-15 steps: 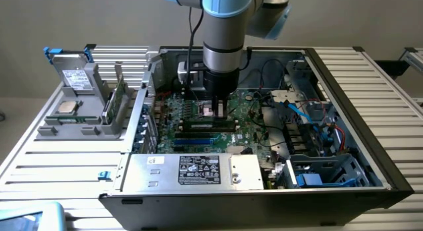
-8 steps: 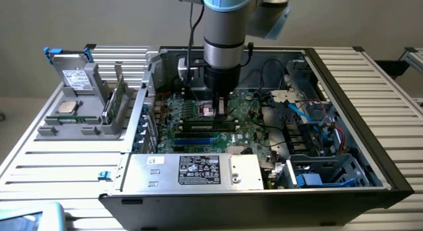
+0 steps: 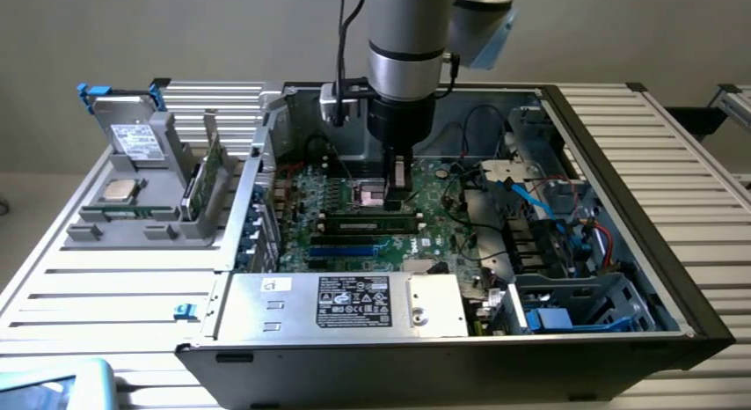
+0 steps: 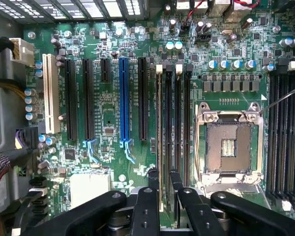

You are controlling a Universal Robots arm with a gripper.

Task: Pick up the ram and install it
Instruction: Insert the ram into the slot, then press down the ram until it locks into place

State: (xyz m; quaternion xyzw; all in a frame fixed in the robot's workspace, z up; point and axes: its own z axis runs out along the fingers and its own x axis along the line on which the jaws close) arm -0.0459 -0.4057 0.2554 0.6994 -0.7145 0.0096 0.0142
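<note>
The ram [image 4: 161,128] stands on edge in a memory slot of the motherboard [image 4: 108,113], just beside the empty processor socket [image 4: 229,147]. In the exterior view the ram [image 3: 373,222] lies lengthwise in its slot inside the open computer case. My gripper [image 4: 164,173] hangs straight over one end of the stick. Its two black fingers [image 4: 152,196] stand a little apart, one on each side of the stick's thin top edge, with a small gap showing. In the exterior view the gripper [image 3: 395,197] reaches down into the case.
A silver power supply [image 3: 340,303] fills the case's near side; cables and a drive cage [image 3: 564,278] crowd the exterior view's right. Outside the case, on the exterior view's left, a grey fixture [image 3: 141,221] holds a processor chip [image 3: 118,192] and an upright green board [image 3: 211,177].
</note>
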